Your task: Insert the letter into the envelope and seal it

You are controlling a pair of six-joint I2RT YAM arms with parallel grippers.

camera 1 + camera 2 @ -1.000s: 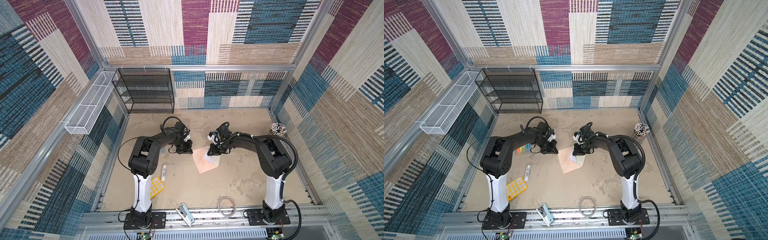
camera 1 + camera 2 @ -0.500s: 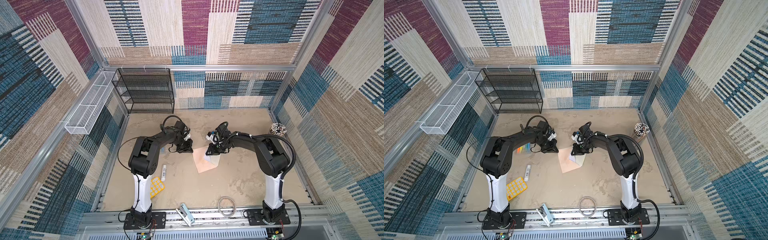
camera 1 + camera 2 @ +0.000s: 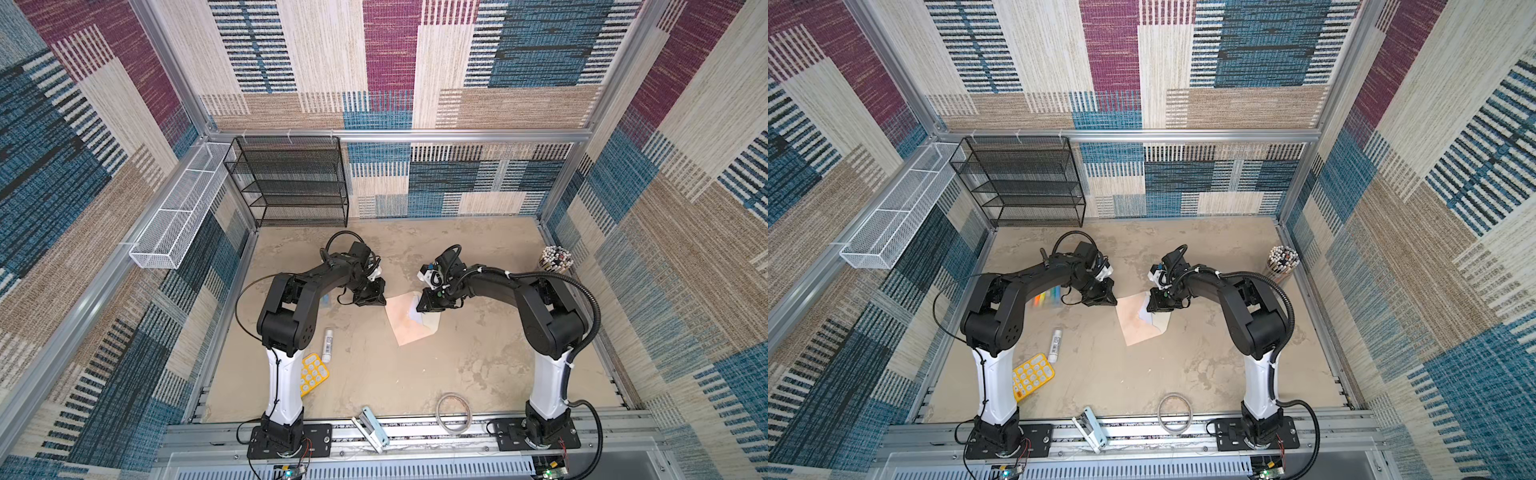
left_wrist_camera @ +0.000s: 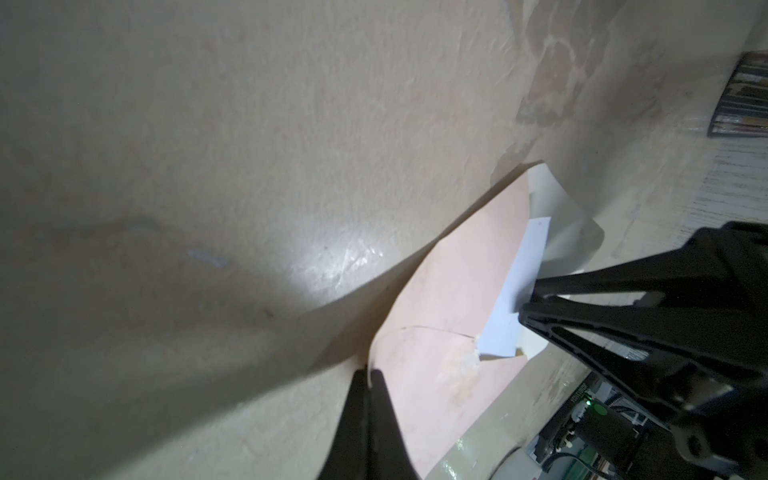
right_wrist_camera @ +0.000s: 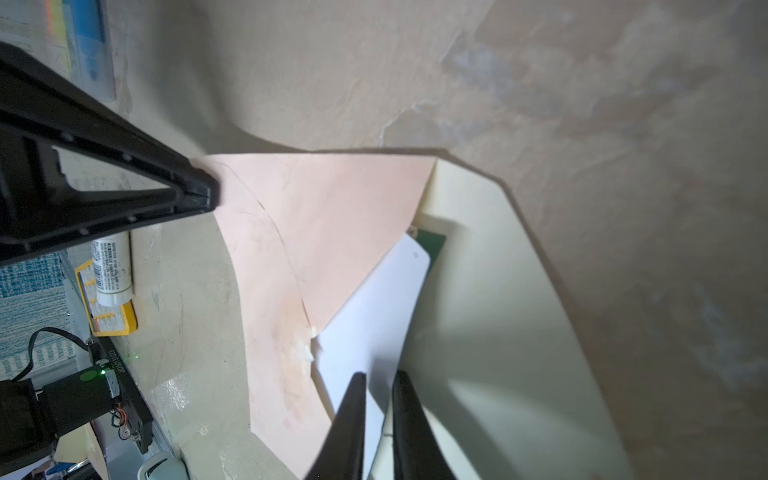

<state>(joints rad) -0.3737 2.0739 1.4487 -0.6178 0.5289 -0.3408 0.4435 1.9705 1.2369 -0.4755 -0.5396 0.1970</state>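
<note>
Peach envelope [image 5: 332, 216] holds letter [image 5: 374, 311] partway; we note left gripper [image 4: 369, 374] pinched on its corner, right gripper [image 5: 379, 376] narrowly parted astride letter.

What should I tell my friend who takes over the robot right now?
Left gripper: shut, pinching a corner of the envelope.
Right gripper: jaws slightly apart around the outer edge of the letter.
Things: the envelope lies between the two arms with its cream flap open; the letter is partly in the pocket and partly sticking out.
Done: letter started into the envelope.
Left: push it fully in, fold the flap down, seal it.
</note>
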